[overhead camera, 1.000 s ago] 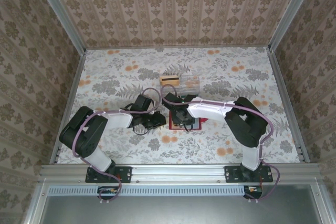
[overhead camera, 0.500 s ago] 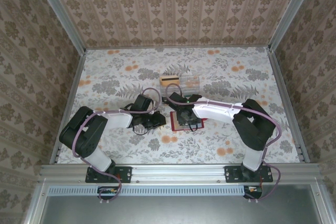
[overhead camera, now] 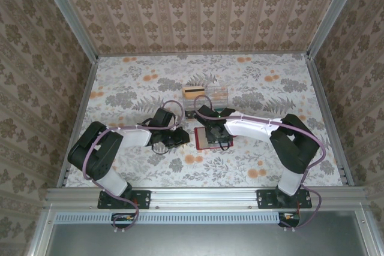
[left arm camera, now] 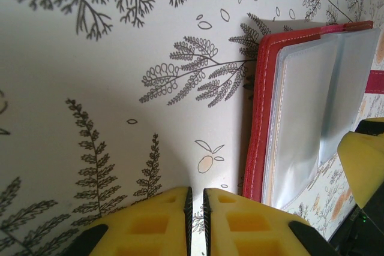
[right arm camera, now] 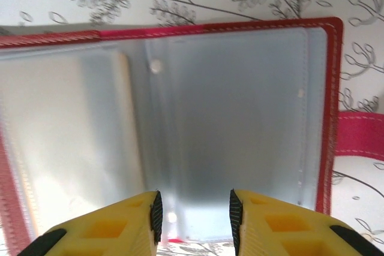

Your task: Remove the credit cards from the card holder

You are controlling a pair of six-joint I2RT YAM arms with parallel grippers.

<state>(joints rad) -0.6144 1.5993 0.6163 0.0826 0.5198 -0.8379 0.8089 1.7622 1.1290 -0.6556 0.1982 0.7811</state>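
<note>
Lying open, one red card holder [right arm camera: 240,106].

Left gripper [left arm camera: 195,199]: fingers [left arm camera: 150,223] nearly touching, arm folded low. Right gripper [right arm camera: 194,208]: fingers [right arm camera: 282,226] parted, arm stretched leftward, pointing down.

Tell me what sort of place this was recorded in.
Likely a staged robot test booth: wallpapered panels in a metal frame enclose a flower-print table, with the left arm and right arm bolted to its near rail.
</note>
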